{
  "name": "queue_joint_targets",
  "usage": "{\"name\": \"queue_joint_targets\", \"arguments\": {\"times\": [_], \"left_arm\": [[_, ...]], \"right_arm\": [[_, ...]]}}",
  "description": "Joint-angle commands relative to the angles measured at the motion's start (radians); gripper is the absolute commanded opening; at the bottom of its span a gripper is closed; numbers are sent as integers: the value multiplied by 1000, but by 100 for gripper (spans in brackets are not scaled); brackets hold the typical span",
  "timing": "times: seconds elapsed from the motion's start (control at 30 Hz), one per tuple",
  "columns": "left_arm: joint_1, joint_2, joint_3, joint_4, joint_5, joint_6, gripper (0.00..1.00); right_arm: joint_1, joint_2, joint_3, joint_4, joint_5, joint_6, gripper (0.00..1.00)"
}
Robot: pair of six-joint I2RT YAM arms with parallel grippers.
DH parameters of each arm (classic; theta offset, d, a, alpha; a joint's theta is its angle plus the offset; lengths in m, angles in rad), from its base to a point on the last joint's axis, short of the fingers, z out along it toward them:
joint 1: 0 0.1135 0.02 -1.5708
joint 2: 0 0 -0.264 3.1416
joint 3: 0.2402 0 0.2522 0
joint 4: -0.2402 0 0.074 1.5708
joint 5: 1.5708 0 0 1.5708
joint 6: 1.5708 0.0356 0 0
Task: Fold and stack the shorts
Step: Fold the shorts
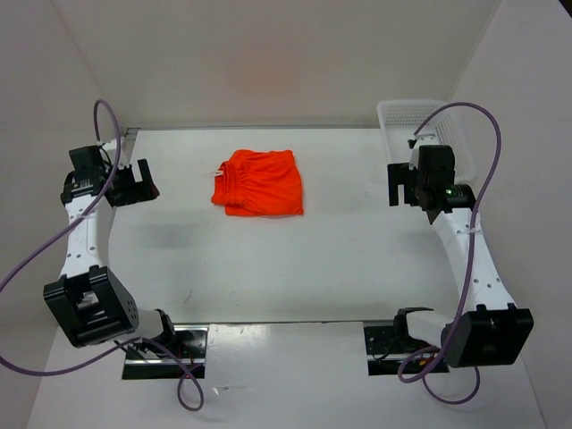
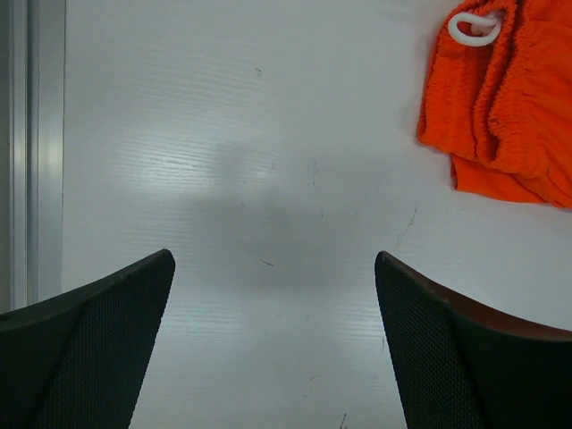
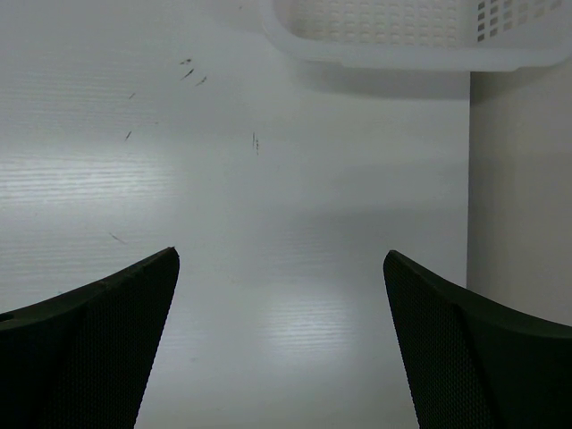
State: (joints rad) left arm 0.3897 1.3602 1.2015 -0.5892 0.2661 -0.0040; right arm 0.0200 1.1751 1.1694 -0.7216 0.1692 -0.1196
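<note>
The bright orange shorts (image 1: pixel 259 182) lie folded in a compact square on the white table, at the back middle, with the white drawstring (image 1: pixel 217 172) at their left edge. In the left wrist view the shorts (image 2: pixel 509 98) fill the top right corner, with the drawstring loop (image 2: pixel 474 29) showing. My left gripper (image 1: pixel 143 183) is open and empty over bare table, well to the left of the shorts. My right gripper (image 1: pixel 404 186) is open and empty, well to the right of the shorts and next to the basket.
A white plastic mesh basket (image 1: pixel 399 114) stands at the back right corner; its near rim (image 3: pixel 402 55) shows at the top of the right wrist view. White walls enclose the table on the left, back and right. A metal strip (image 2: pixel 27 152) runs along the left edge.
</note>
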Motion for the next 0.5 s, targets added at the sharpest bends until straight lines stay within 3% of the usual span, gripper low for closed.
{"name": "queue_joint_targets", "arguments": {"times": [0.0,0.47], "left_arm": [[14,-41,-6,28,5,4,99],[14,-87,-34,28,5,4,99]], "right_arm": [[1,-45,-17,25,18,12,100],[1,-63,-17,22,-69,-2,100]]}}
